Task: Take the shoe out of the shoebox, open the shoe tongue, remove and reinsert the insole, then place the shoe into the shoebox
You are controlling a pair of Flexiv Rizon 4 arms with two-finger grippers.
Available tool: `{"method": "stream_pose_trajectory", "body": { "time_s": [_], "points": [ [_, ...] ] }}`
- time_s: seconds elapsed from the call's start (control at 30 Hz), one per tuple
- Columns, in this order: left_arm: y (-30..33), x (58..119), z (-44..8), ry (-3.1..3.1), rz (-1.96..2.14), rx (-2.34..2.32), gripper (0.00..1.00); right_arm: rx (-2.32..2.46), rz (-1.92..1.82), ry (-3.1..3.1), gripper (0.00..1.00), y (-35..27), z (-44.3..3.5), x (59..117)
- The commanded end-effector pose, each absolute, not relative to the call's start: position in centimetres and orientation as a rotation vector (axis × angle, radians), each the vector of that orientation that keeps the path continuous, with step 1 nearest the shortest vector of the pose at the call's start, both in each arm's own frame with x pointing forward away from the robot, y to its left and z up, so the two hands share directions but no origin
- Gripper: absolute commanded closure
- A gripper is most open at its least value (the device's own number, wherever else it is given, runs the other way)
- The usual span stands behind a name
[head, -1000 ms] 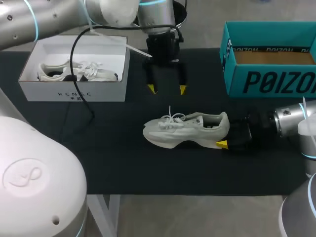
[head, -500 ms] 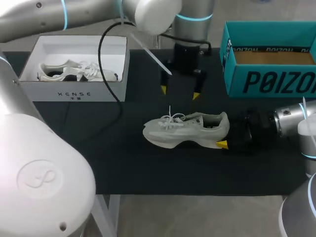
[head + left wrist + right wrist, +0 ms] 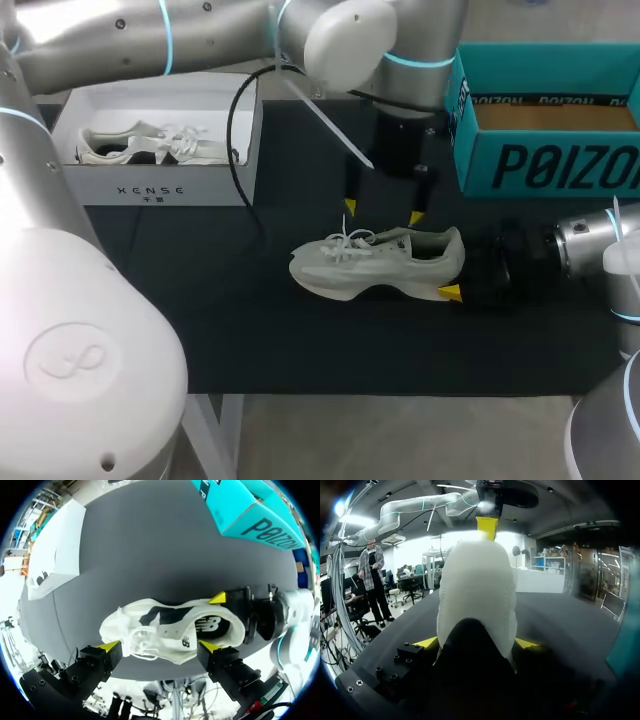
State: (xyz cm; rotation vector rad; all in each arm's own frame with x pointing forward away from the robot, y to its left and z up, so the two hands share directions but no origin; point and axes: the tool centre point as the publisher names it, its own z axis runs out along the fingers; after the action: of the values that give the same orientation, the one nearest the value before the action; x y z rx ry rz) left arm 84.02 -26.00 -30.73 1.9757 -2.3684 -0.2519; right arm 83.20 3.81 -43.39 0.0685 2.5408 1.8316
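Observation:
A pale cream shoe [image 3: 372, 264] stands on its sole on the black mat [image 3: 250, 320], laces toward the white box. My right gripper [image 3: 457, 267] is at its heel with one finger on each side, shut on the shoe [image 3: 476, 590]; the heel fills the space between its yellow tips [image 3: 427, 641]. My left gripper [image 3: 382, 212] hangs open just above and behind the shoe's middle. In the left wrist view its fingers [image 3: 107, 647] straddle the shoe [image 3: 165, 632] without touching it. The white shoebox [image 3: 150, 186] at the back left holds a second pale shoe [image 3: 150, 145].
An open teal box [image 3: 545, 160] stands at the back right, close to my left arm's wrist. A black cable [image 3: 240, 150] hangs from the left arm beside the white box. The mat's front strip lies bare.
My left arm has swung right and nearer, from beside the white box to just over the shoe, its gripper still open. The shoe and my right gripper have not moved.

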Motion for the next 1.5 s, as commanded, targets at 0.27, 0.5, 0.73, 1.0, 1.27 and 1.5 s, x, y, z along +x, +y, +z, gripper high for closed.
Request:
{"method": "stream_pose_trajectory", "body": {
  "time_s": [0.27, 0.5, 0.73, 1.0, 1.27, 1.5],
  "points": [
    [-27.6, 82.5, -32.5, -2.442, -0.281, 1.967, 0.0, 0.07, 1.827, 2.544, 1.0, 4.1, -43.7, 83.3],
    [-27.7, 82.1, -34.0, -2.459, -0.326, 1.982, 0.0, 0.07, 1.827, 2.544, 1.0, 4.1, -43.7, 83.3],
    [-27.6, 82.2, -34.5, -2.455, -0.343, 2.006, 0.0, 0.07, 1.827, 2.544, 1.0, 4.1, -43.7, 83.3],
    [-27.9, 82.7, -34.5, -2.445, -0.329, 2.02, 0.0, 0.07, 1.827, 2.544, 1.0, 4.1, -43.7, 83.3],
    [-26.7, 82.6, -35.0, -2.427, -0.432, 2.005, 0.65, 0.07, 1.827, 2.544, 1.0, 4.1, -43.7, 83.3],
    [-26.4, 82.3, -34.4, -2.452, -0.423, 1.97, 1.0, 0.07, 1.827, 2.544, 1.0, 4.1, -43.7, 83.3]
  ]
}}
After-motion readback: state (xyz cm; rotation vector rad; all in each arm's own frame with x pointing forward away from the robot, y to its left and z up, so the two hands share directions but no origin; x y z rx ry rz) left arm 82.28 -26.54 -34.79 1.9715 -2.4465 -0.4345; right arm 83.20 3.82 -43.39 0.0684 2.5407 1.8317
